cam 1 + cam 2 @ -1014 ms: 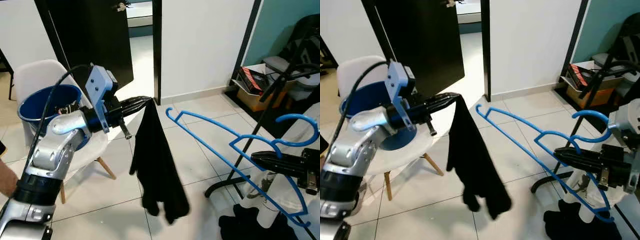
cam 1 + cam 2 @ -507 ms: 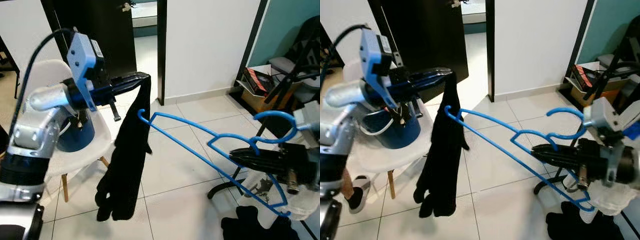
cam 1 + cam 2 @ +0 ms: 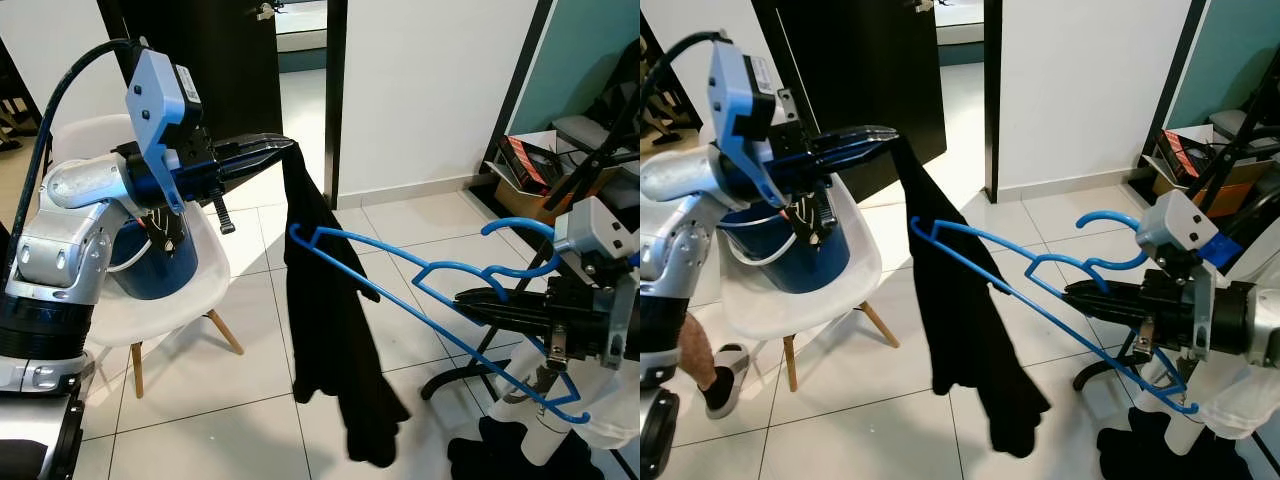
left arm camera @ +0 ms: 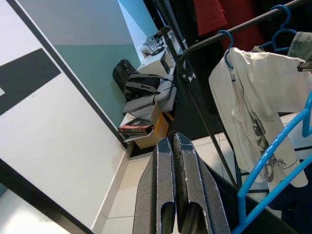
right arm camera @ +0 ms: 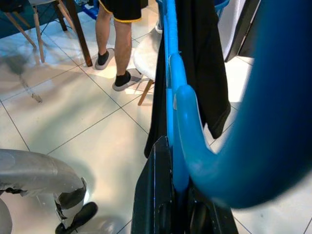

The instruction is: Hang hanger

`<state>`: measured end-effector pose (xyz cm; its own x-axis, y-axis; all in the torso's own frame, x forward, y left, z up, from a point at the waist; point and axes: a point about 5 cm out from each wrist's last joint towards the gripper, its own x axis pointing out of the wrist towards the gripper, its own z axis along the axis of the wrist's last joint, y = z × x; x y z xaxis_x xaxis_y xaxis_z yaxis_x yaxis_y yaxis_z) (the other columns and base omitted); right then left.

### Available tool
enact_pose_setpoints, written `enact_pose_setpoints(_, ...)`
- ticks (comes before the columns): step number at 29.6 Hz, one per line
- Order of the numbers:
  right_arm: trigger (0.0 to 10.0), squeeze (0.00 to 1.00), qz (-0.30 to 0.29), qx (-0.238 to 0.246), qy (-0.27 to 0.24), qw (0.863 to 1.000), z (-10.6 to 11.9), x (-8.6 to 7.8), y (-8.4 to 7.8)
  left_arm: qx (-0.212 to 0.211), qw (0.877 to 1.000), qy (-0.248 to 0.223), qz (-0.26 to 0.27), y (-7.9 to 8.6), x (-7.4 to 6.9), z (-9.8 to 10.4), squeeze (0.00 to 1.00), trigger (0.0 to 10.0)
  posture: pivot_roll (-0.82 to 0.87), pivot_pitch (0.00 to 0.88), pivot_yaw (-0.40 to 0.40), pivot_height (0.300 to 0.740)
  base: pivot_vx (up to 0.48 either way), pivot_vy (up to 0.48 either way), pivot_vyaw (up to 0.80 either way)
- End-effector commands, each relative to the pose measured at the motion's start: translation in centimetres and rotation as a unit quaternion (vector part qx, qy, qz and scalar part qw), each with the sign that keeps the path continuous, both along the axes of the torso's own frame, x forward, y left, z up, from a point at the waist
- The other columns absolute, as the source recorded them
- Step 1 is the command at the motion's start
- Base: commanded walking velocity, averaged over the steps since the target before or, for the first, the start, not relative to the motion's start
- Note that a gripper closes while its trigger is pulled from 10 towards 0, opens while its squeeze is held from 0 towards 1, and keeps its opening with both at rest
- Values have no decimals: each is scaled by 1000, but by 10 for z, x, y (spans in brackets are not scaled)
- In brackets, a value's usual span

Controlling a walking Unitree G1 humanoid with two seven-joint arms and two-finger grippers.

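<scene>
- A clothes rack (image 4: 204,43) stands at the robot's right, its dark rail already carrying a white shirt (image 4: 253,92) on a blue hook; the hanging itself is not yet done.
- A black garment (image 3: 330,330) dangles in mid-air over the tiled floor (image 3: 250,380), its top edge clamped in the left pincer (image 3: 285,150), whose two long fingers are closed tight upon the cloth.
- The blue hanger (image 3: 420,290) is held out level between the two arms by the right pincer (image 3: 470,298), fingers closed around it just below the hook; its far tip reaches the hanging cloth, touching or just entering it, though which cannot be told.
- A white chair (image 3: 190,290) beside the left arm bears a blue bucket (image 3: 155,270).
- Judged from this, the job is at an early middle stage: garment and hanger are both in hand, but the hanger must be threaded through the garment and then carried to the rail.
</scene>
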<state>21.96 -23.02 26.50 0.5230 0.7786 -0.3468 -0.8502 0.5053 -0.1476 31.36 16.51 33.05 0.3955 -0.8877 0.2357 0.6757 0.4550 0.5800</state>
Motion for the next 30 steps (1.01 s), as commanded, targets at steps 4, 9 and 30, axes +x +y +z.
enact_pose_setpoints(4,10000,0,35,-6,-1,999,5,-8,8,-4,999,-29,22,1,2,12,0,10000,-124,0,53,740,0,0,0)
enact_pose_setpoints(9,10000,0,37,-20,21,999,-3,-10,13,-19,999,-30,39,-4,5,16,0,10000,-124,0,53,740,0,0,0)
enact_pose_setpoints(30,10000,0,34,-4,-1,999,12,-13,8,-14,998,-31,55,-4,6,16,0,10000,-121,0,55,740,0,0,0)
